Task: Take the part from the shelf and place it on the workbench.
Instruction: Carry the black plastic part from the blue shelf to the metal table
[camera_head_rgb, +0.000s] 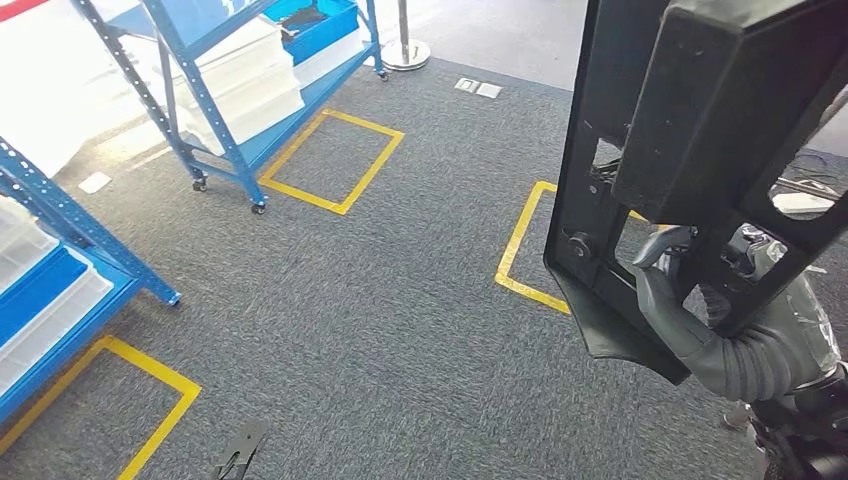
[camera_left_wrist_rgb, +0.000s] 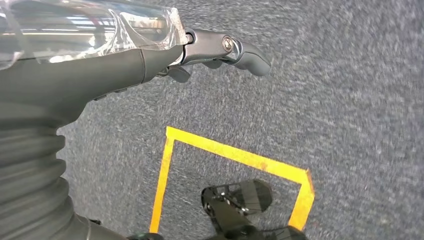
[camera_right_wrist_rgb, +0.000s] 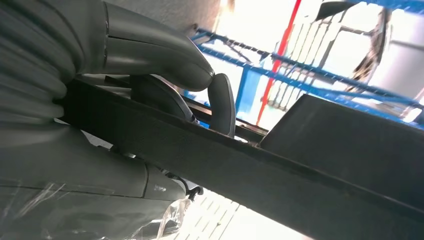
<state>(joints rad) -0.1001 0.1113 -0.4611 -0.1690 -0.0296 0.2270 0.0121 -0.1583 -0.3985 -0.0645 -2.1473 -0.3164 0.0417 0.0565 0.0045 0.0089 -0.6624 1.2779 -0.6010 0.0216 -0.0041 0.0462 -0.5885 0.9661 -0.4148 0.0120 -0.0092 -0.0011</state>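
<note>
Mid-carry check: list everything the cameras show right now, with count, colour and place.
part: one, black, large framed panel, held up at the right of the head view
shelf racks: two, blue, at the far left and upper left, holding white bins
floor markings: several yellow tape rectangles on grey carpet
floor plates: two, silver, on the carpet beyond
stanchion base: one, chrome, at the top
right hand: grey, grips the part
left hand: dark grey, hangs over the carpet, fingers holding nothing
</note>
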